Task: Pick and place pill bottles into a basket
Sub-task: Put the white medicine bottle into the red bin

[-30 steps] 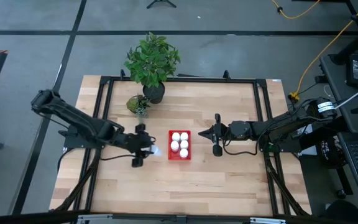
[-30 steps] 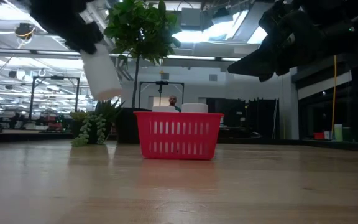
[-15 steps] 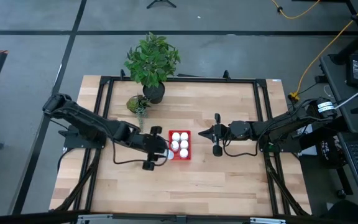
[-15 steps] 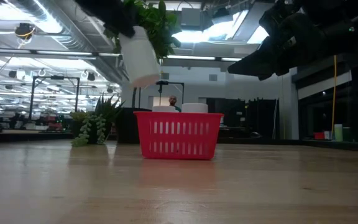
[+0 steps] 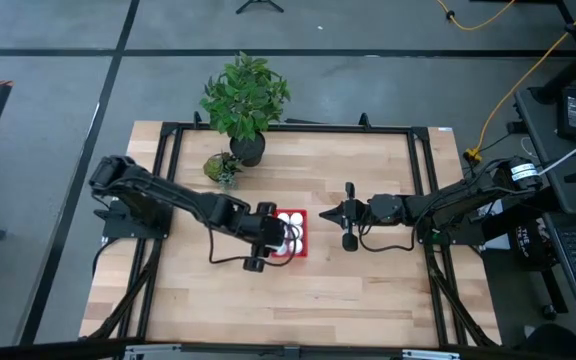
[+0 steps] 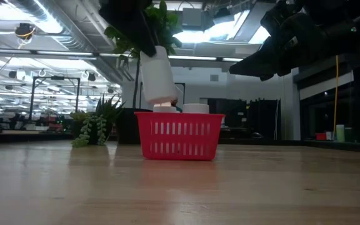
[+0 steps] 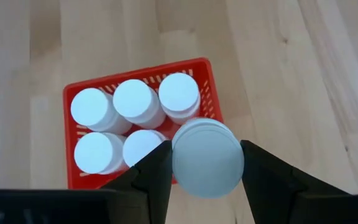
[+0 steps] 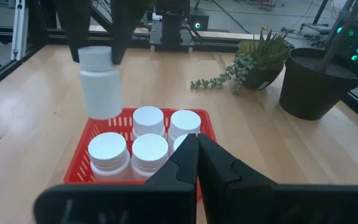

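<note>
My left gripper is shut on a white pill bottle above the left side of the red basket. In the low view the bottle hangs slightly tilted, its base just above the basket's rim. Several white-capped bottles stand upright in the basket; the slot under the held bottle shows no cap. My right gripper hovers shut and empty to the right of the basket, above the table. My left gripper pinches the bottle's cap end between its two fingers, one on each side. The fingers come from above, pointing down. The bottle hangs below them, cap up, slightly tilted and clear of the basket.
A dark pot with a green plant and a small succulent stand at the far side of the table, left of centre. Bare wood lies near and to either side of the basket.
My left gripper has carried the pill bottle toward the table's right edge, from left of the basket to above its left side, and has come down a little at the end. The bottle stays held and clear.
</note>
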Action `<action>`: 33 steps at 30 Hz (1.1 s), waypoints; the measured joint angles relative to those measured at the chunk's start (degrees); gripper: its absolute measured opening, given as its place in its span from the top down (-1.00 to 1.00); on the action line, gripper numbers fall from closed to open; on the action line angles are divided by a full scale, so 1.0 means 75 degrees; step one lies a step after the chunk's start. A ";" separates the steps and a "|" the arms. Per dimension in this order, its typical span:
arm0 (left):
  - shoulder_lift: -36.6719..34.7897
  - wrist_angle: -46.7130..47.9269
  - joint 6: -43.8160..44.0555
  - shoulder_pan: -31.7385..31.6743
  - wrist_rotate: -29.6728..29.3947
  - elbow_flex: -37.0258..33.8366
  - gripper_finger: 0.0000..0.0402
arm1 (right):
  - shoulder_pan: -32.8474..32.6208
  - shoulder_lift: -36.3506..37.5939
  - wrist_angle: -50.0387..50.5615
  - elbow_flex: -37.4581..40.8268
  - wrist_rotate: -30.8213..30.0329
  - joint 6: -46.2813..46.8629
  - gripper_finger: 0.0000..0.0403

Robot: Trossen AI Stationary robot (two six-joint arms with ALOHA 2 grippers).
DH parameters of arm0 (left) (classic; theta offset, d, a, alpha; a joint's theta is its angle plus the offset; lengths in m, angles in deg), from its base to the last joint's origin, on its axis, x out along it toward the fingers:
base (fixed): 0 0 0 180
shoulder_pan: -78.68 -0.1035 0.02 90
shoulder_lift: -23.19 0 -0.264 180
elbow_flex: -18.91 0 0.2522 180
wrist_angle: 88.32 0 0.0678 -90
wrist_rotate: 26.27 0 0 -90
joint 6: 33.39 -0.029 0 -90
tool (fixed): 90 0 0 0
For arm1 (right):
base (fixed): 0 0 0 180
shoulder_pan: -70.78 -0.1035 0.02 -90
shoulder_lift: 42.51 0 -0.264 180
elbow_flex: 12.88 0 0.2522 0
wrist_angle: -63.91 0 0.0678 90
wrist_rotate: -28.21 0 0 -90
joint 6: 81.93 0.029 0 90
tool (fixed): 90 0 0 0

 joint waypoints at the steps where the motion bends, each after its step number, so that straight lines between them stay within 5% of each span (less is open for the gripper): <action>1: 0.0026 -0.0020 -0.0001 -0.0027 0.0058 0.0002 0.22 | 0.0000 0.0000 0.0000 0.0000 -0.0002 -0.0003 0.96; 33: 0.0620 -0.0171 -0.0305 -0.0128 -0.0046 0.0005 0.20 | 0.0000 0.0000 -0.0029 0.0000 0.0001 0.0023 0.96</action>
